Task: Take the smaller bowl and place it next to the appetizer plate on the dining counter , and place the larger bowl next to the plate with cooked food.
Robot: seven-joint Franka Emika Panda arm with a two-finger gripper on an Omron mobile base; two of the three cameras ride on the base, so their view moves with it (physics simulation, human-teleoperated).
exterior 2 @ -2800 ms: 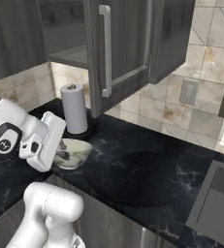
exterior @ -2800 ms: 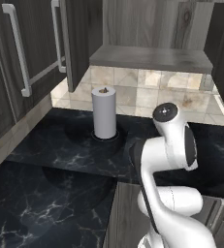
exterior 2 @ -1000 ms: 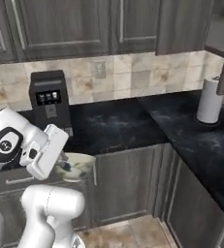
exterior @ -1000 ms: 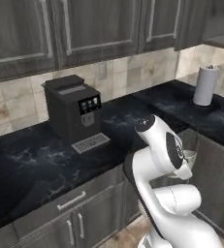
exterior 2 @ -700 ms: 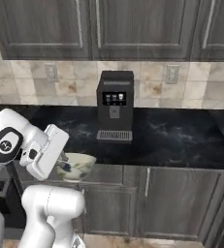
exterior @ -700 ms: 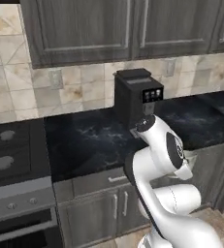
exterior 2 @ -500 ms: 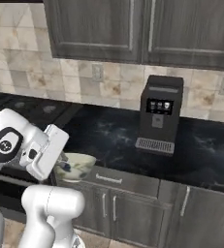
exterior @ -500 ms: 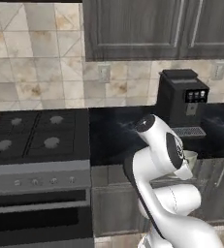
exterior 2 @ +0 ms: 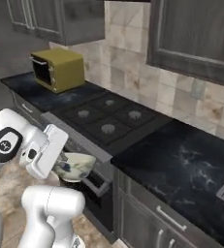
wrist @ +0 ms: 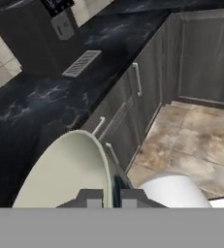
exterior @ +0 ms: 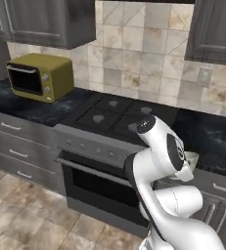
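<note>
My gripper (wrist: 111,196) is shut on the rim of the smaller bowl (wrist: 65,174), cream inside with a dark blotchy pattern outside. In the right base view the bowl (exterior 2: 75,165) hangs tilted in the gripper (exterior 2: 60,162), close in front of my body and level with the oven front. A sliver of the bowl (exterior: 191,158) peeks from behind my arm in the left base view. The larger bowl, both plates and the dining counter are out of view.
A gas stove (exterior: 115,113) with an oven (exterior: 97,183) below is straight ahead. An olive toaster oven (exterior: 40,76) stands on the black worktop to the left. A coffee machine (wrist: 33,36) sits on the worktop (wrist: 60,92) over grey cabinets. Tiled floor (exterior: 21,215) lies open to the left.
The whole scene has swept sideways as the base moves: the coffee machine has all but left the base views, and the stove and toaster oven have come in. The bowl stays in my grip.
</note>
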